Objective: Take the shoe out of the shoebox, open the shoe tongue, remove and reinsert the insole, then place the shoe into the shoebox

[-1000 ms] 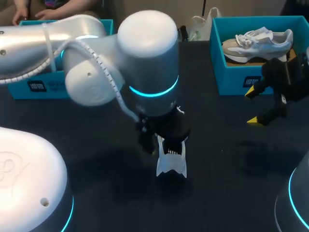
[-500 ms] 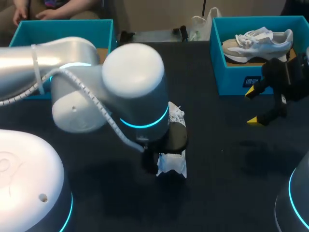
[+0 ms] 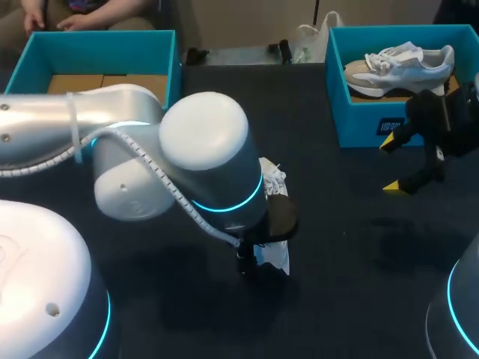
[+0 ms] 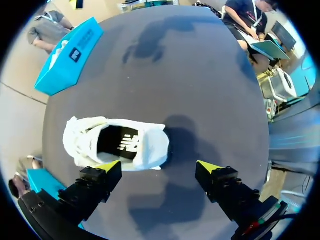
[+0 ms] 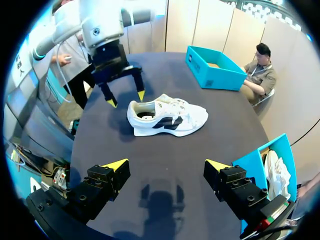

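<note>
**Hanging Over the Shoe With Wide Jaws**

Sitting on its sole near the middle of the dark table (image 3: 337,247) is a white shoe (image 3: 274,256). In the head view most of it is hidden under the big left arm (image 3: 202,161). Only its laces and its heel end peek out.

The left gripper (image 4: 159,166) hangs above the heel end of the shoe (image 4: 117,143). Its jaws are wide apart and hold nothing. In the left wrist view the shoe lies just ahead of one finger and reaches well across into the gap between the two fingers. Neither yellow tip touches it. You can look straight down into the shoe and see the dark insole (image 4: 121,145) inside.

The right wrist view shows the shoe (image 5: 167,116) from the side, with the left gripper (image 5: 126,98) up over its heel. The toe points toward the far edge of the table, between the two shoeboxes. A brown cardboard floor shows inside the left shoebox.

The right gripper (image 3: 392,164) is well apart from the shoe, up in the air just in front of the right shoebox (image 3: 359,120). Its jaws are wide too and hold nothing. A second shoe (image 3: 400,66), white and grey, lies in that box.
</note>
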`<state>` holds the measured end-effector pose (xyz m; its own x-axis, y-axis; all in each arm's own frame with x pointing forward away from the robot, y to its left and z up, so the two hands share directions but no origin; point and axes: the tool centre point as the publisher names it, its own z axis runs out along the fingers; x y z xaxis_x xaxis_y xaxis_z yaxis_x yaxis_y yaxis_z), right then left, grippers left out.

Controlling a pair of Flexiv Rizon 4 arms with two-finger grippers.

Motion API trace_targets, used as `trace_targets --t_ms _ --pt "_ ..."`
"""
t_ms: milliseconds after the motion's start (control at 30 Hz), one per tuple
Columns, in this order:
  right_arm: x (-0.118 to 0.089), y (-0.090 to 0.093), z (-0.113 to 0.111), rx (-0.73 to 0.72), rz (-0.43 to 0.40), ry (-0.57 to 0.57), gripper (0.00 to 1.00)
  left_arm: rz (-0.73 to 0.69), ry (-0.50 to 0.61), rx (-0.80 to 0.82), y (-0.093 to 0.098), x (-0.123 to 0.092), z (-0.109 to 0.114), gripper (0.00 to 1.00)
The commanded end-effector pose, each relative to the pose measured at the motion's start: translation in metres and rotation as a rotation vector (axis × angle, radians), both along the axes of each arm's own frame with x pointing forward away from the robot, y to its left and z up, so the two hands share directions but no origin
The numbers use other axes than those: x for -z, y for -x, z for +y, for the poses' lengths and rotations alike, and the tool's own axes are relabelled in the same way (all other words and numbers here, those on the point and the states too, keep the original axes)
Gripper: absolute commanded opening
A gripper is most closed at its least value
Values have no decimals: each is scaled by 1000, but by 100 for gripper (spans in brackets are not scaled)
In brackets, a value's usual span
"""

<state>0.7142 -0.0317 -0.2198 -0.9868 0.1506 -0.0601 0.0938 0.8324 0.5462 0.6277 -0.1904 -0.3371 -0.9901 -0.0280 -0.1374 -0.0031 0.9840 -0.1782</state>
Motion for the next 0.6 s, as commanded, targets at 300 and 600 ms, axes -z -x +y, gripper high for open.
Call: trace_targets --t_ms 300,600 --pt "0 1 0 2 0 3 100 30 -89 62 -10 26 -20 94" --pt "0 1 0 2 0 3 100 37 -149 71 -5 42 -21 84"
